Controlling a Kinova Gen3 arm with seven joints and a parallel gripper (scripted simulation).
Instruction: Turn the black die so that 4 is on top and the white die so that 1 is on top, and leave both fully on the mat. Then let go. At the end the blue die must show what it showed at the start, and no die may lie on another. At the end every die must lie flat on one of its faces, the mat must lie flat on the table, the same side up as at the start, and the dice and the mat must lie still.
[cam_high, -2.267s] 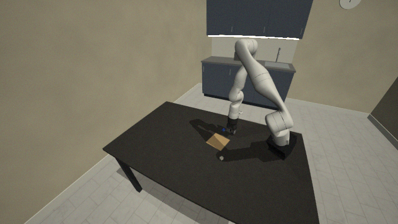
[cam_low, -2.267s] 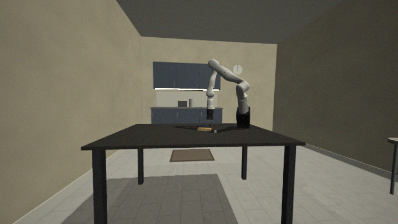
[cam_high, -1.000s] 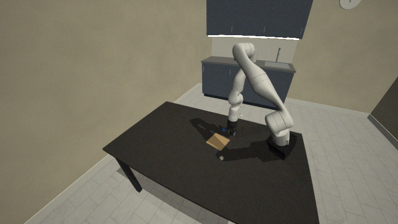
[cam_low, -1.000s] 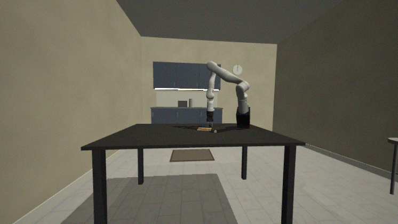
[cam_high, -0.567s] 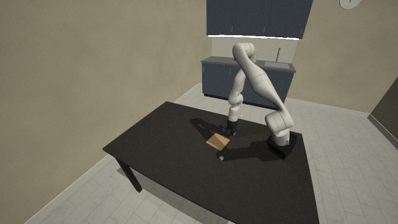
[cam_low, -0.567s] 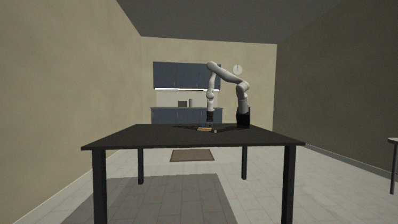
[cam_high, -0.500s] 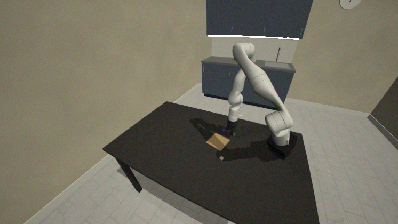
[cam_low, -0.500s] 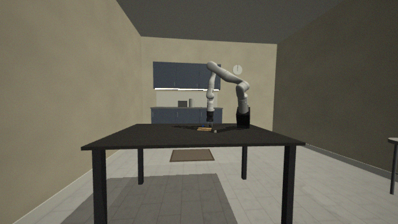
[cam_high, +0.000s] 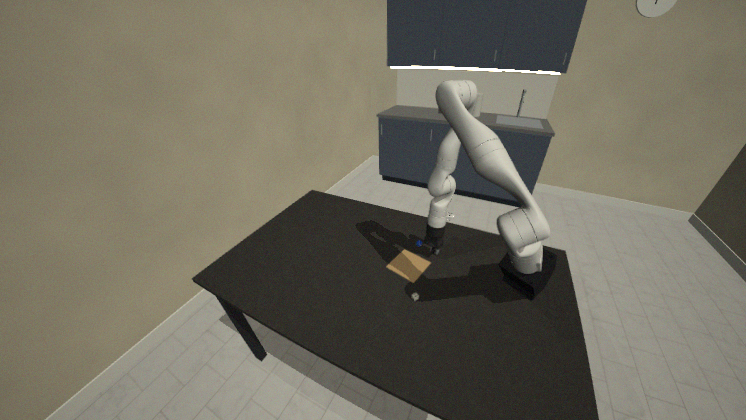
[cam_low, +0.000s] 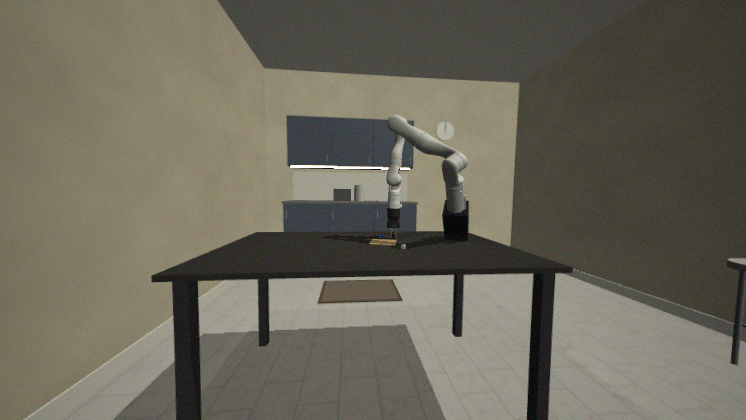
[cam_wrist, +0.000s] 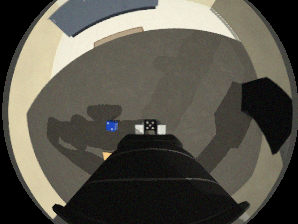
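The claw (cam_high: 434, 250) (cam_low: 393, 235) (cam_wrist: 150, 124) flanks the black die (cam_wrist: 150, 125), clamped or apart, can't tell; in the top view, the white die (cam_high: 415, 296) (cam_low: 403, 246) sits at the mat's (cam_high: 408, 266) (cam_low: 382, 242) (cam_wrist: 107, 156) six o'clock

The tool (cam_high: 435, 250) (cam_low: 393, 234) (cam_wrist: 150, 124) has moved lower toward the table (cam_high: 323, 292) (cam_low: 323, 260) (cam_wrist: 195, 65).
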